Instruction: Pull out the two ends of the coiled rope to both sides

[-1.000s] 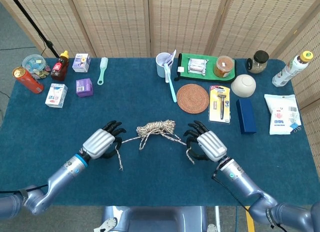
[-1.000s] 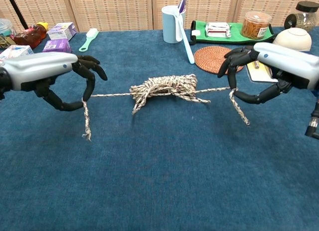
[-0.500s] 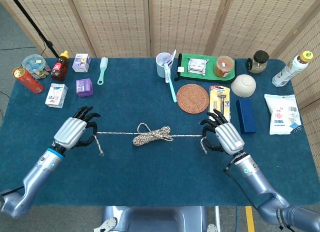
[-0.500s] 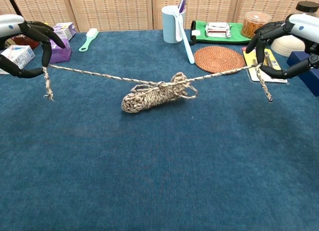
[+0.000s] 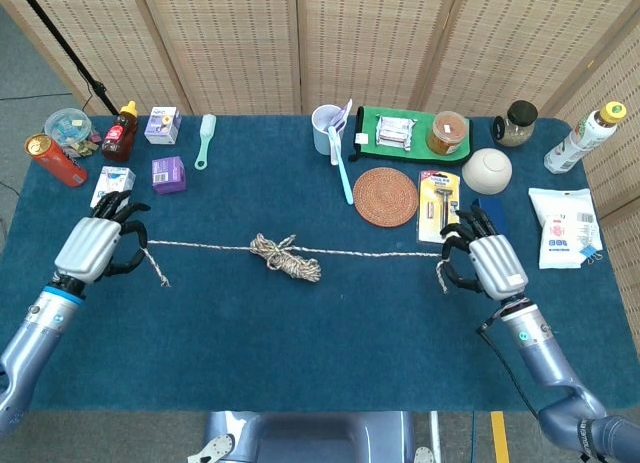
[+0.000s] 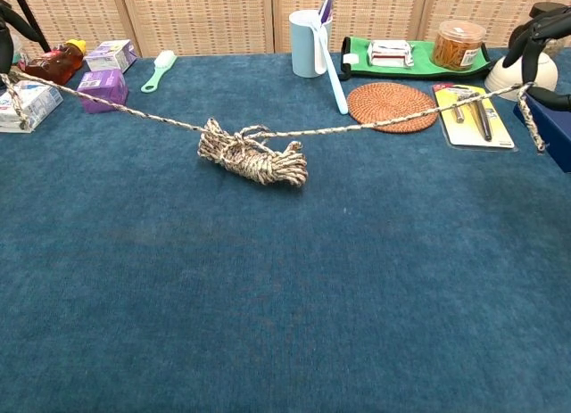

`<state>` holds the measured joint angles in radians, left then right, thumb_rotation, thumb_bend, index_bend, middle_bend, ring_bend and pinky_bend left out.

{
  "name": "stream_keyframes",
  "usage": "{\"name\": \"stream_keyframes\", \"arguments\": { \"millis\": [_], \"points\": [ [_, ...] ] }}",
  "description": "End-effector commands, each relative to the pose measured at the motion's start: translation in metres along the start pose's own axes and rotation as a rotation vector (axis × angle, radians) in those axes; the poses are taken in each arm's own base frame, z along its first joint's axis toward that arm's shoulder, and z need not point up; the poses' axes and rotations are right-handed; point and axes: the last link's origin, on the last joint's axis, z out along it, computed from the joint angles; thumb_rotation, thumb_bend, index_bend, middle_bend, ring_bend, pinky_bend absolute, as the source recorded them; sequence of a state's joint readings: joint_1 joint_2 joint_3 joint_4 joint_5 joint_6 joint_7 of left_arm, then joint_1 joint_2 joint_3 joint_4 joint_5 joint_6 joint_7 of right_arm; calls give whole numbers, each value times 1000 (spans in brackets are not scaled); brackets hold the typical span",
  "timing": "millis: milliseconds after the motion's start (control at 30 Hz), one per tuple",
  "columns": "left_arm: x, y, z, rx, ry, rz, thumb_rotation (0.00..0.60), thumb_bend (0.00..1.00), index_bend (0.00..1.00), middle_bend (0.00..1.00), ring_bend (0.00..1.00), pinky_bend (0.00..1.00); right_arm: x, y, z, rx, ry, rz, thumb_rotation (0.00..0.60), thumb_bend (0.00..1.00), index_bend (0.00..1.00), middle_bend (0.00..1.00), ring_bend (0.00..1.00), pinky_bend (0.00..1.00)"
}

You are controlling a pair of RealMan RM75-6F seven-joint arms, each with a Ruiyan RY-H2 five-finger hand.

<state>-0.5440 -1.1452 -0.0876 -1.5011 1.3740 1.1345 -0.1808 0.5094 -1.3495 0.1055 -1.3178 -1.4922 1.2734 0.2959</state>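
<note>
Head view: left robot hand [image 5: 90, 247] and right robot hand [image 5: 487, 264] are each pinching one end of the single rope [image 5: 286, 257], its coil lying mid-bench [image 5: 330, 333] between them.

Rope [image 5: 287, 257] bundle mid-table, left hand [image 5: 92, 248] far left, right hand [image 5: 490, 265] far right, coaster [image 5: 385, 196] behind

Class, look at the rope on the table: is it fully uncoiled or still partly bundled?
Partly bundled. The rope keeps a coiled clump mid-table, with one strand running out to each hand.
</note>
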Motion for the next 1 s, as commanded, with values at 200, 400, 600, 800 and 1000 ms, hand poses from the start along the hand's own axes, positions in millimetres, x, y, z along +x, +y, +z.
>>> {"name": "stream_keyframes", "arguments": {
  "millis": [200, 400, 600, 800, 1000],
  "points": [
    [16, -22, -5, 60, 39, 14, 600, 534, 855, 241, 0, 0, 15, 19, -6, -62, 36, -26, 600, 486, 685, 330, 131, 0],
    [29, -41, -11, 114, 72, 24, 600, 535, 855, 241, 0, 0, 26, 34, -12, -112, 64, -53, 600, 487, 685, 331, 132, 0],
    [41, -58, -18, 163, 97, 40, 600, 535, 855, 241, 0, 0, 36, 46, -17, -151, 87, -73, 600, 487, 686, 331, 132, 0],
    [48, -69, -24, 196, 110, 54, 600, 535, 855, 241, 0, 0, 41, 54, -22, -179, 96, -82, 600, 488, 686, 331, 133, 0],
    [56, -82, -32, 232, 124, 77, 600, 534, 855, 241, 0, 0, 47, 64, -29, -215, 109, -101, 600, 487, 686, 332, 133, 0]
  ]
}}
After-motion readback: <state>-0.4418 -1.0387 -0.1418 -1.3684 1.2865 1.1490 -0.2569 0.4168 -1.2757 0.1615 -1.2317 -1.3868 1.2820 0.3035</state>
